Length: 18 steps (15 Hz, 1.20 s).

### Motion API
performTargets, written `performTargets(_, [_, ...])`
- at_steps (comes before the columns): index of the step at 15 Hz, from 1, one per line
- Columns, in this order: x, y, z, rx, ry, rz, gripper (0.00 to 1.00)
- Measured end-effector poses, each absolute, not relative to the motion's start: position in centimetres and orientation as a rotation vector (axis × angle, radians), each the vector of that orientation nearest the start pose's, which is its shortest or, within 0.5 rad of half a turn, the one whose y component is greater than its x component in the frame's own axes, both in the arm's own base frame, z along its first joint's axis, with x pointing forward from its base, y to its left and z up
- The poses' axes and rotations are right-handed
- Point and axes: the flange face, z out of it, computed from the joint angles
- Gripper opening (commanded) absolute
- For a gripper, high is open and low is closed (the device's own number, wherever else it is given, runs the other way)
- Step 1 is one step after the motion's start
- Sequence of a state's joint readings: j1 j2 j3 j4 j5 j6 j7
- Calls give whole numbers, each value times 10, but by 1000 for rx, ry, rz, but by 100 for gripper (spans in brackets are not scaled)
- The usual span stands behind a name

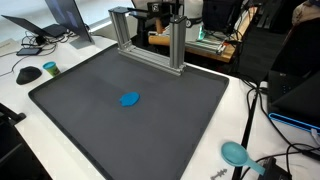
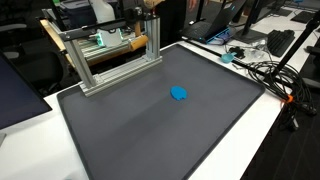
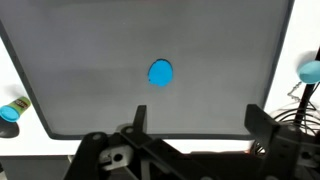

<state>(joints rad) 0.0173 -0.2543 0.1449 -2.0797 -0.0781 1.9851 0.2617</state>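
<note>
1. Small blue rounded lump (image 3: 160,73): it lies flat near the middle of a dark grey rectangular mat (image 3: 80,60), alone on that surface and well apart from every edge. Both exterior views show it there too (image 1: 130,99) (image 2: 179,94).
2. At the left edge of the wrist view, a small teal and yellow object (image 3: 10,112) sits on the white counter (image 2: 258,132), just off the mat's corner; it looks like a little tub.
3. The tool (image 3: 195,112) hangs above the near edge of the mat with its two dark fingers (image 3: 140,115) spread wide and nothing between them. The lump lies ahead of it, a little left of the gap's middle and clear of both fingers.
4. At the right edge of the wrist view, the round bowl of a teal scoop rests on the counter beside the mat, near loose black cables; an exterior view shows it as well (image 1: 235,152).
5. A silver aluminium frame (image 1: 150,45) (image 2: 110,55) stands upright along the mat's far edge, well away from the lump.
</note>
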Motion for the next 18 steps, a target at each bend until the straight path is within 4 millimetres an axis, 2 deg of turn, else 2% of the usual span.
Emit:
performTargets(5, [541,82,535,-3210,140,-215,100])
performTargets(10, [581,72,510,-3238,150,-95,100])
performTargets(13, [592,70,502,-3242,154,-69,100])
performTargets(18, [592,71,507,-3243,152,-74,100])
